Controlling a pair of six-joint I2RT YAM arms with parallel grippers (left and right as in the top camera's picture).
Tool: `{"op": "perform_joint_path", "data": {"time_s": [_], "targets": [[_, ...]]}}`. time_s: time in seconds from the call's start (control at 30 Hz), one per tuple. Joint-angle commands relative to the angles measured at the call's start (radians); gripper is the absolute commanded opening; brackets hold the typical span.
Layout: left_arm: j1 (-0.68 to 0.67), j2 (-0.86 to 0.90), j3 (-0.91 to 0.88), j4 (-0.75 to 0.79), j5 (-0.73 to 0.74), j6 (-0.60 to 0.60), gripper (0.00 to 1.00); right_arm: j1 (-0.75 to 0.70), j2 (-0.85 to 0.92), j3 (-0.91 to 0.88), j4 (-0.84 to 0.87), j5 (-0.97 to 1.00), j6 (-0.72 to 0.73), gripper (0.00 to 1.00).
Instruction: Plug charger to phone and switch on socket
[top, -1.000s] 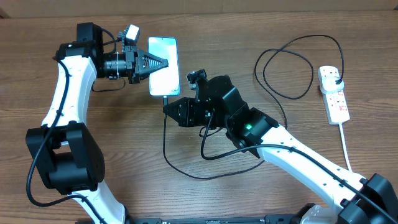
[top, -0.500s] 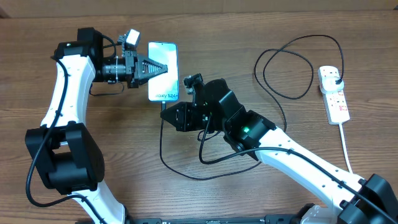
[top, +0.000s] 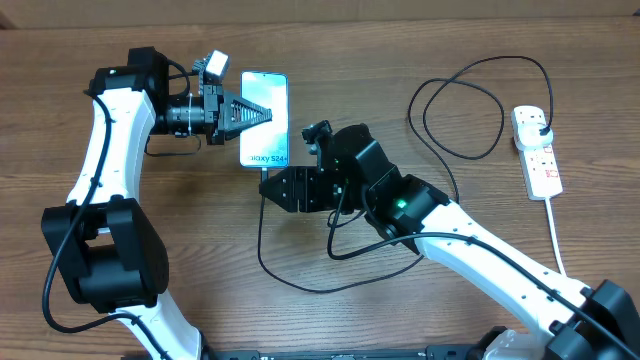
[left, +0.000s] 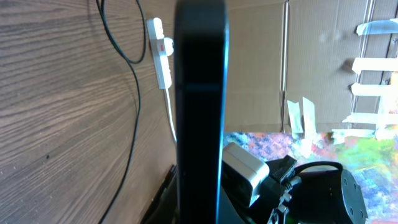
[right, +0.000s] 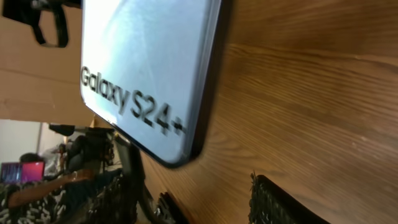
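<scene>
From overhead, the left tool (top: 264, 112) reaches in from the left and is clamped on the Galaxy phone (top: 265, 146), which is held well above the table (top: 350, 60) with its screen up. The right tool (top: 270, 186) hovers just below the phone's bottom edge, where the charger cable (top: 261, 235) rises to meet it. Whether the connector is fully seated cannot be told here. The cable's far end looks plugged into the white power strip (top: 541, 160), well apart at the right edge, with neither arm near it. In the left wrist view the phone (left: 200, 93) shows edge-on as a dark slab running up the middle, consistent with that pinch, and the strip (left: 158, 53) lies far behind it. In the right wrist view the phone (right: 143, 62) hangs tilted with its lower corner well above the wood, and the tool's pads (right: 280, 202) stand apart with bare table between them, so it grips nothing. The phone end seems done or nearly so. Checking the connector and pressing the strip's switch remain.
</scene>
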Motion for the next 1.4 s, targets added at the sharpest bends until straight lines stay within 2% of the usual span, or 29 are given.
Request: {"op": "perform_joint_path", "data": {"time_s": [0.0,0.23,0.27,0.3,0.33,0.47,0.5,0.6,0.7,0.9,1.0,1.2,1.3,1.37], "targets": [[-0.015,-0.018,0.002,-0.010,0.034,0.001,0.04,-0.019,-0.105,0.008,-0.061,0.034,-0.047,0.61],[-0.017,-0.018,0.002,-0.011,0.035,0.001,0.04,-0.019,-0.202,0.008,-0.304,0.040,-0.083,0.67],[-0.017,-0.018,0.002,-0.011,0.035,0.001,0.04,-0.019,-0.204,0.008,-0.322,0.040,-0.082,0.71],[-0.018,-0.018,0.002,-0.011,0.035,0.001,0.04,-0.019,-0.206,0.008,-0.335,0.033,-0.082,0.81],[-0.019,-0.018,0.002,-0.011,0.035,0.001,0.04,-0.019,-0.206,0.008,-0.341,0.024,-0.082,1.00],[-0.027,-0.018,0.002,-0.012,0.039,0.001,0.04,-0.017,-0.201,0.008,-0.343,-0.039,-0.083,1.00],[-0.032,-0.018,0.002,-0.014,0.040,0.001,0.04,-0.014,-0.200,0.008,-0.343,-0.040,-0.082,0.97],[-0.053,-0.018,0.002,-0.014,0.047,0.001,0.04,0.006,-0.189,0.008,-0.341,-0.037,-0.068,0.73],[-0.073,-0.018,0.002,-0.014,0.053,0.001,0.04,0.047,-0.176,0.007,-0.304,-0.015,-0.016,0.40],[-0.087,-0.018,0.002,-0.010,0.100,0.002,0.04,0.092,-0.161,0.007,-0.258,0.188,0.092,0.42],[-0.087,-0.018,0.002,-0.010,0.099,0.002,0.04,0.094,-0.155,0.007,-0.217,0.188,0.092,0.42],[-0.087,-0.018,0.002,-0.009,0.100,0.002,0.04,0.096,-0.106,0.007,-0.162,0.191,0.137,0.37],[-0.087,-0.018,0.002,-0.005,0.099,0.002,0.04,0.096,-0.068,0.007,-0.141,0.190,0.136,0.30],[-0.087,-0.018,0.002,-0.006,0.099,0.002,0.04,0.096,-0.056,0.007,-0.124,0.188,0.136,0.19]]}}
